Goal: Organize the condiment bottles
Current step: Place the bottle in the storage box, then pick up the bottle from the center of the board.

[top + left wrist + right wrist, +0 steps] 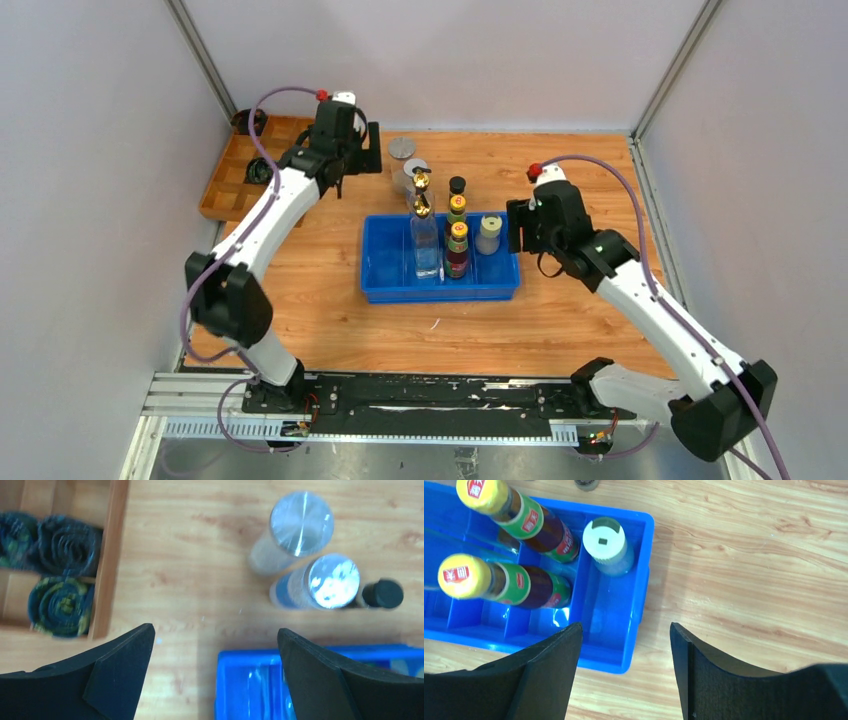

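A blue divided bin [390, 285] holds two tall clear gold-spouted bottles [425, 245], two dark yellow-capped sauce bottles [536, 527] [524, 586] and a cream-lidded jar [605, 542]. Behind the bin, on the table, stand two silver-lidded jars [301, 523] [332, 580] and a small black-capped bottle [382, 594]. My left gripper [215, 635] hangs open above the bin's back-left corner, short of the jars and holding nothing. My right gripper [625, 630] is open over the bin's right end wall [639, 605], near the cream-lidded jar, with nothing between its fingers.
A wooden compartment tray [107, 580] at the back left holds dark coiled rings [65, 545]. Grey walls close the table in on the left, back and right. Bare wood lies right of the bin [749, 580] and in front of it.
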{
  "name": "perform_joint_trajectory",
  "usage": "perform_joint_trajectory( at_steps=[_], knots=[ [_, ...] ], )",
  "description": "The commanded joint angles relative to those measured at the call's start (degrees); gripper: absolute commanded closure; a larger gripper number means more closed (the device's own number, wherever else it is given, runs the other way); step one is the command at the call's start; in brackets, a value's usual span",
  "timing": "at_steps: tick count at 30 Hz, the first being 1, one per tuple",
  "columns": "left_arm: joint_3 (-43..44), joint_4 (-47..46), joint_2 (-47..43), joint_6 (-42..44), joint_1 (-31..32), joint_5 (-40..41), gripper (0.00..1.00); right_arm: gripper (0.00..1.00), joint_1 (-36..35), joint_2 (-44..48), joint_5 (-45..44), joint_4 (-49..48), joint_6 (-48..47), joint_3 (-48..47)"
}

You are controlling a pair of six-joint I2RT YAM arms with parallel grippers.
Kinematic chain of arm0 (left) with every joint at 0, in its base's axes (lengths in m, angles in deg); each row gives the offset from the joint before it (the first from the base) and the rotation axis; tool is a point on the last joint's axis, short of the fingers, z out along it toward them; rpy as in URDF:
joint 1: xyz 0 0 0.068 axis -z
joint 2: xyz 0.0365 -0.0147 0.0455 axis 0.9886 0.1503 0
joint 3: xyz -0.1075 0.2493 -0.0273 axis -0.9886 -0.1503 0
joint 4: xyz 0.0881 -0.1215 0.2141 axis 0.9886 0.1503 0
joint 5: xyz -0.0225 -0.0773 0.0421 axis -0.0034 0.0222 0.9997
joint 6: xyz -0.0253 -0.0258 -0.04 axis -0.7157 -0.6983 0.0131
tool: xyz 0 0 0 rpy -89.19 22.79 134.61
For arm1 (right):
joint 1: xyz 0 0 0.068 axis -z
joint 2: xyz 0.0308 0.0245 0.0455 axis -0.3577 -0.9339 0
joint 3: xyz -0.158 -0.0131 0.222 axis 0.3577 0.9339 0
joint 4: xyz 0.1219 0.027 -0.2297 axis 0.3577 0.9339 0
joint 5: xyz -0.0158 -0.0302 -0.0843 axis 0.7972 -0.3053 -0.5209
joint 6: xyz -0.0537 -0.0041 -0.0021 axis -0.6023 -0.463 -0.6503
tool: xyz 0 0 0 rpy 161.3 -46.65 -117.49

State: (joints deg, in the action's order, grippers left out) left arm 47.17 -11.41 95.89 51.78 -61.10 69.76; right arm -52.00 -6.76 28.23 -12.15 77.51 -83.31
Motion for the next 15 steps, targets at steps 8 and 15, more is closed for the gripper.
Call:
perform_joint_trajectory(
  at_steps=[8, 15],
  knots=[
    [21.52, -6.03, 23.63, 6.28, -0.66, -16.80, 0.03, 0.29, -0.67, 6.99, -0.75, 7.94, -2.42, 4.63],
    [29.89, -3.22, 30.89, 7.97, -0.33, -16.02, 0.03, 0.29, -0.67, 6.07, -0.80, 7.99, -2.57, 4.10]
  ],
)
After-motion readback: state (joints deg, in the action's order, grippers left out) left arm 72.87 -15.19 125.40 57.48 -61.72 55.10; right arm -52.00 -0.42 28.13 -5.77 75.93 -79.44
